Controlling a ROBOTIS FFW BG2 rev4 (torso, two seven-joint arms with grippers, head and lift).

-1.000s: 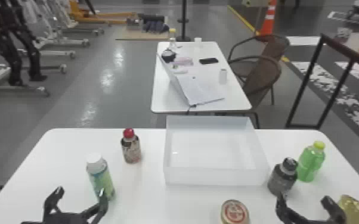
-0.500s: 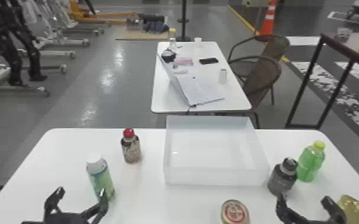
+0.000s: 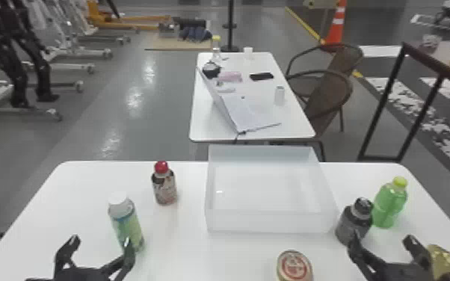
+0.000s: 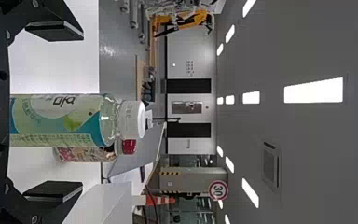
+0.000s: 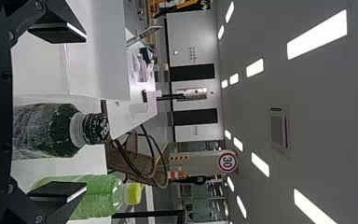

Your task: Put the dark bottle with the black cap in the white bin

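Observation:
The dark bottle (image 3: 354, 223) with a black cap stands upright just right of the white bin (image 3: 269, 222), outside it. My right gripper (image 3: 383, 243) is open on the near side of that bottle. In the right wrist view the dark bottle (image 5: 46, 130) lies between the spread fingertips of my right gripper (image 5: 58, 114), with space on either side. My left gripper (image 3: 99, 246) stays parked at the lower left, open, just short of a white-capped bottle (image 3: 127, 224). The left wrist view has that bottle (image 4: 60, 119) between the fingers of my left gripper (image 4: 53, 109), untouched by them.
A green bottle (image 3: 389, 203) stands close behind and right of the dark one. A gold can (image 3: 441, 261) is beside my right gripper. A round-lidded can (image 3: 294, 266) stands before the bin, and a red-capped bottle (image 3: 165, 185) stands to its left.

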